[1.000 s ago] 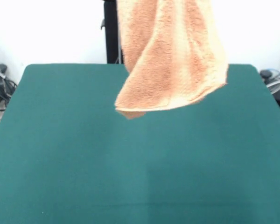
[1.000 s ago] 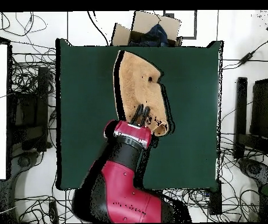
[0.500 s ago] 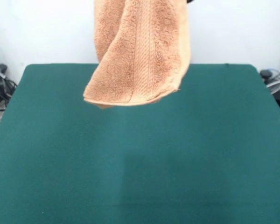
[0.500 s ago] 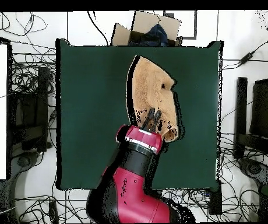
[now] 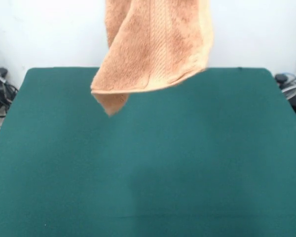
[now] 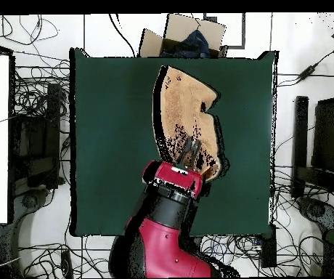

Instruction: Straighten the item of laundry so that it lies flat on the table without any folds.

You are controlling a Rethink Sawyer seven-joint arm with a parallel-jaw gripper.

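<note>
The gripper holds the towel over the green table.

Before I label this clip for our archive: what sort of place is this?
Probably a robotics lab: a red robot arm holds a towel above a green-clothed table, with tangled cables on the floor around it.

Dark green cloth-covered table

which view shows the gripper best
The overhead view: the gripper pokes out from the red arm into the orange towel it holds up. The front view shows only the towel hanging above the green table; the gripper is out of frame.
</note>
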